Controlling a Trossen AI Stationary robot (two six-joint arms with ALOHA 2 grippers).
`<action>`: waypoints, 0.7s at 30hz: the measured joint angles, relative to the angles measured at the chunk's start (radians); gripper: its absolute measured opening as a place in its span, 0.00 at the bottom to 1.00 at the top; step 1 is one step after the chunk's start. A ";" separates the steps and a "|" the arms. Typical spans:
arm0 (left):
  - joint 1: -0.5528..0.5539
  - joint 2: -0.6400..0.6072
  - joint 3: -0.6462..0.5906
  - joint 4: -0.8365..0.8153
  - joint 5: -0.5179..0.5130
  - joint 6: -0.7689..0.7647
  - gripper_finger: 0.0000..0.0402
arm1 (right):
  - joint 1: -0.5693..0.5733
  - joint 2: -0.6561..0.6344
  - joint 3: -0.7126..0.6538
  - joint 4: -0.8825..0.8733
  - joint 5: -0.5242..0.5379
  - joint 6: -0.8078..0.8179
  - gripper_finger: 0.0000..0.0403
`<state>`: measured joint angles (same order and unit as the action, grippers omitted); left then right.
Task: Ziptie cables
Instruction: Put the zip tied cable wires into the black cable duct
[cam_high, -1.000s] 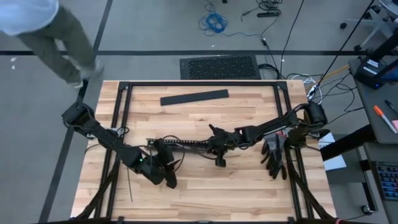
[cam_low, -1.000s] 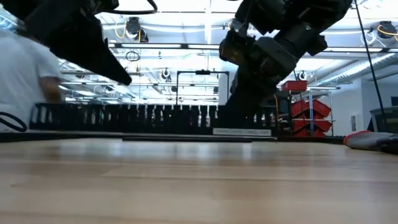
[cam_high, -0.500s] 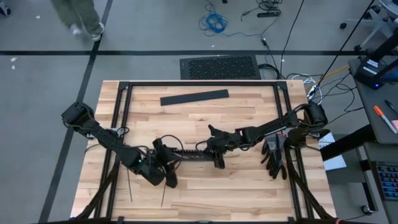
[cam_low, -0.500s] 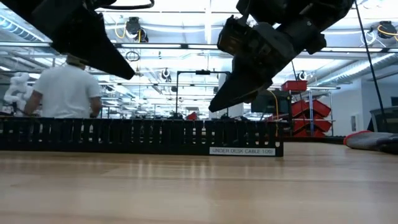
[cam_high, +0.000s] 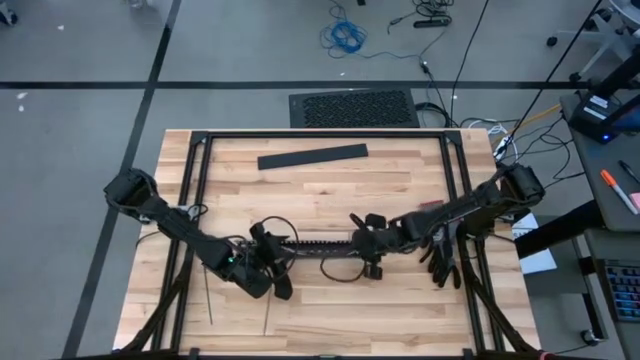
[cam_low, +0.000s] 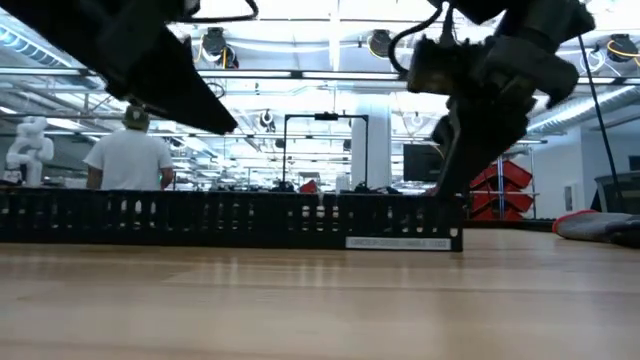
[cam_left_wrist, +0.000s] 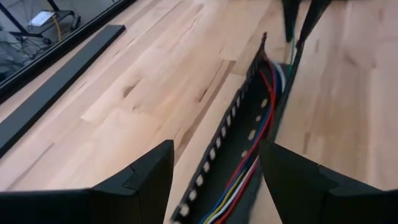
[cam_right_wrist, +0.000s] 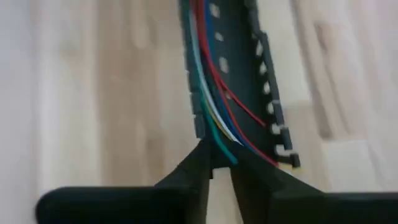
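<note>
High view: straight down on the whole pale wooden bench (cam_high: 400, 185).
Low view: bench-top level, facing the long black slotted duct (cam_low: 230, 218) and the room behind.
Left wrist view: close, looking along that duct (cam_left_wrist: 233, 134).
Right wrist view: closer, directly above it.
Shared: all four catch the duct.

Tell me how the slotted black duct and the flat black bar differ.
The slotted duct lies mid-table between the left gripper and right gripper; the flat bar lies alone near the far edge. The duct holds coloured wires; the bar holds nothing. The duct has slotted walls; the bar looks plain. Both are long and black.
</note>
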<state>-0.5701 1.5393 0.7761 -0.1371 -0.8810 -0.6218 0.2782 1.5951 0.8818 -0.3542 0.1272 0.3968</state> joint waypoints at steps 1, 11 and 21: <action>0.004 0.009 0.000 0.002 0.000 0.000 0.58 | 0.012 0.000 0.000 -0.029 0.028 0.015 0.12; -0.004 0.002 -0.001 -0.121 -0.091 -0.076 0.58 | 0.116 -0.005 -0.006 -0.110 0.257 0.082 0.06; -0.015 -0.043 -0.001 -0.119 -0.108 -0.079 0.58 | 0.221 -0.159 -0.006 -0.170 0.398 0.159 0.06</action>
<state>-0.5850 1.4963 0.7753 -0.2562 -0.9886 -0.7006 0.4990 1.4365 0.8761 -0.5246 0.5256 0.5556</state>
